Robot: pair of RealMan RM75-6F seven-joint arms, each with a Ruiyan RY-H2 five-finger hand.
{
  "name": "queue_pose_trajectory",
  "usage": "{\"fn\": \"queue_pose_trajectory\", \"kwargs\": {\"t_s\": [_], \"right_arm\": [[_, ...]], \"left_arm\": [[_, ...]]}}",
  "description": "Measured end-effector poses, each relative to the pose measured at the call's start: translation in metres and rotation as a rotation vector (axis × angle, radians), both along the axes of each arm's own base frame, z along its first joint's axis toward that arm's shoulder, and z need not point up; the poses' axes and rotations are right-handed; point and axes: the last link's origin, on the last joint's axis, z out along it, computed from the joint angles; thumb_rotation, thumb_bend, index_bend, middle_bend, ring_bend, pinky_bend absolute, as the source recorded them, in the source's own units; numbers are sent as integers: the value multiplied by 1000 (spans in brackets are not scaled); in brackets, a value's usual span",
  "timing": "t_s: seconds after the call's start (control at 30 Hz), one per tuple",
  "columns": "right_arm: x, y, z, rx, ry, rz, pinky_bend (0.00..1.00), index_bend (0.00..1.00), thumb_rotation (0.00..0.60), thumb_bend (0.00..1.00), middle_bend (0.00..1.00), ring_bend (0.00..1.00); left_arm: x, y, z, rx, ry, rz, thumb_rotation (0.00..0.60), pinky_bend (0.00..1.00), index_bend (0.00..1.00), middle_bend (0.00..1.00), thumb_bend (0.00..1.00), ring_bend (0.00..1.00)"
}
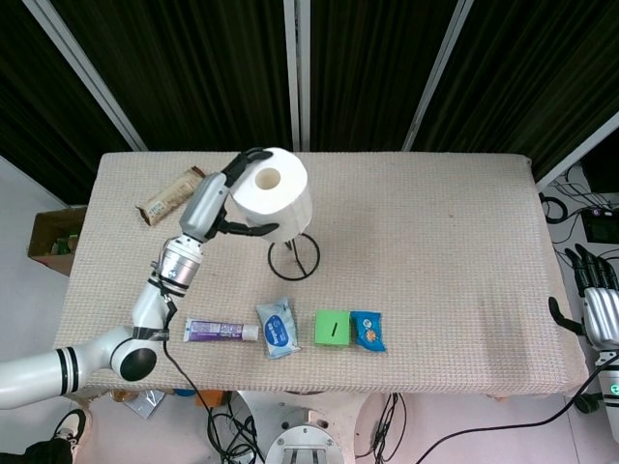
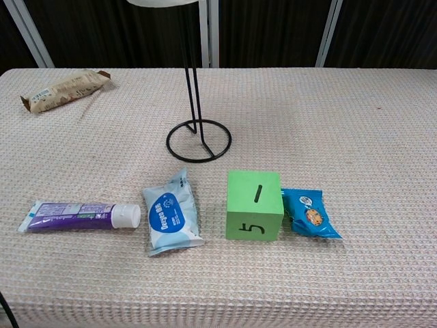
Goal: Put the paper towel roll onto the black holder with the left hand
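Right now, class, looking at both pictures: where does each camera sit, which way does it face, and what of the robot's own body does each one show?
Head view: high above the table, looking steeply down; shows the left hand gripping the paper towel roll above the black holder, and the right hand off the table's edge.
Chest view: low at the near edge, facing across; shows no arm or hand, only the roll's underside.
Shared: holder, green cube, toothpaste tube, snack packets.
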Motion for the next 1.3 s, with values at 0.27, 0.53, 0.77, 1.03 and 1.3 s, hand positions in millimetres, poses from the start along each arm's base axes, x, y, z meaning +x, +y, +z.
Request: {"fn": "queue_pose_trajectory", "kwargs": {"t_s": [0.27,0.53,0.77,1.03,1.3], "right_arm": [[-1,0,-1,2,2,-3,0,0,600,364,0,0],[-3,0,-2,5,7,-7,0,0,600,364,0,0],[-5,1,-1,6,8,-14,0,0,600,364,0,0],[-8,2,-3,10,8,-23,0,0,600,364,0,0],[-9,2,-4,12,4,-28,0,0,600,364,0,0]], "left_arm": [[-3,0,-10,-3,21,-17,600,522,247,502,284,512],[-11,1,-26,-7,41,-12,600,522,214,501,284,512],[-21,0,-44,18,75,-32,600,519,100,481,284,478],[-28,-2,-56,-9,84,-37,600,441,46,278,254,342],[-30,-1,-56,-14,58,-35,600,287,0,80,193,125]]}}
